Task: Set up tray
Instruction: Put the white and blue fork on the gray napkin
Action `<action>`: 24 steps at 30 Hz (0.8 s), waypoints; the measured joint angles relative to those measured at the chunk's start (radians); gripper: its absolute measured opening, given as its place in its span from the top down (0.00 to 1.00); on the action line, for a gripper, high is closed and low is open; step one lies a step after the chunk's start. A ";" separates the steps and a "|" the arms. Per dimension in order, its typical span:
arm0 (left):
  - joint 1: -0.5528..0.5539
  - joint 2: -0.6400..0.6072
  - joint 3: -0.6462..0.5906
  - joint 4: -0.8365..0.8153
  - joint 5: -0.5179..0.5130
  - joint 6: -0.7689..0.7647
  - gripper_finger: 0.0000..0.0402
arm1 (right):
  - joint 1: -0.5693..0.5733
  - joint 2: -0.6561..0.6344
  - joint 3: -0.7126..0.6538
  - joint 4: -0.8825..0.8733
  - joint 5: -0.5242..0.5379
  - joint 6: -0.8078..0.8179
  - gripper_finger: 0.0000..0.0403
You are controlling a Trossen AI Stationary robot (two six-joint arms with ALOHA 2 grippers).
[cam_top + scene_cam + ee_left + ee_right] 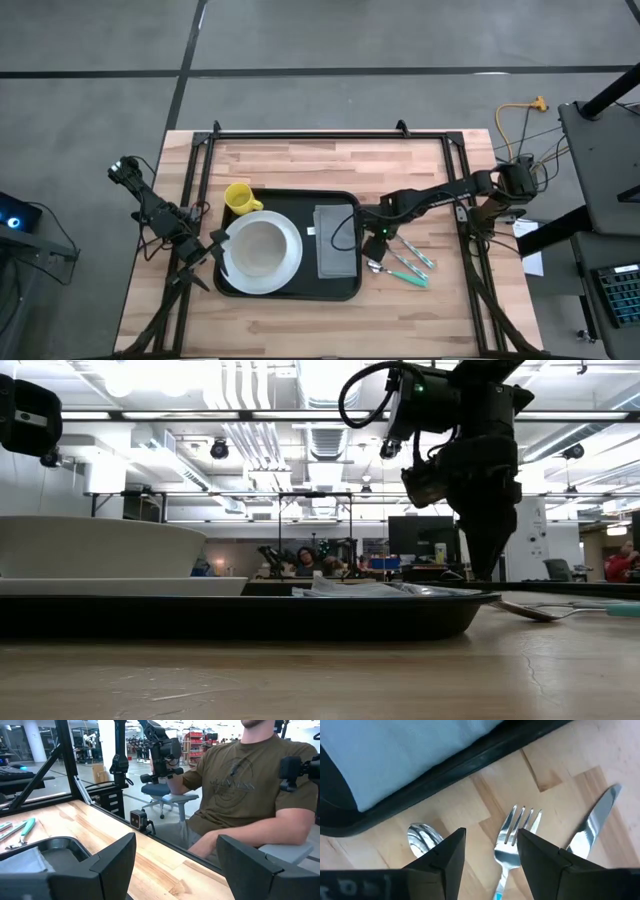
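Already, from above, the tray (345, 288) carries a white plate (262, 251), a grey napkin (335, 241) and a yellow mug (239, 198); the cutlery lies outside. At table height, the right gripper (487, 565) hangs beside the tray. Its wrist camera shows open, empty fingers above the fork (514, 836), between spoon (423, 836) and knife (595, 822). The left gripper (175, 870), open and empty, waits near the plate.

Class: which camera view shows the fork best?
The right wrist view: the fork is near the middle of the frame, tines clear, between the right gripper's open fingers. The high view shows only small cutlery beside the tray; I cannot clearly pick out the fork in the left wrist or low view.
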 joint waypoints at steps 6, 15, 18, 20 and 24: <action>0.000 0.000 0.000 0.000 0.000 0.000 0.37 | 0.021 -0.001 0.000 -0.080 0.025 0.069 0.59; 0.000 0.000 0.000 0.000 0.000 0.000 0.37 | 0.088 -0.047 0.000 -0.096 0.075 0.106 0.59; 0.000 0.000 0.000 0.000 0.000 0.000 0.37 | 0.104 -0.064 0.000 -0.096 0.076 0.129 0.59; 0.000 0.000 0.000 0.000 0.000 0.000 0.37 | 0.114 -0.071 -0.003 -0.095 0.078 0.137 0.59; 0.000 0.000 0.000 0.000 0.000 0.000 0.37 | 0.124 -0.073 -0.017 -0.099 0.076 0.149 0.59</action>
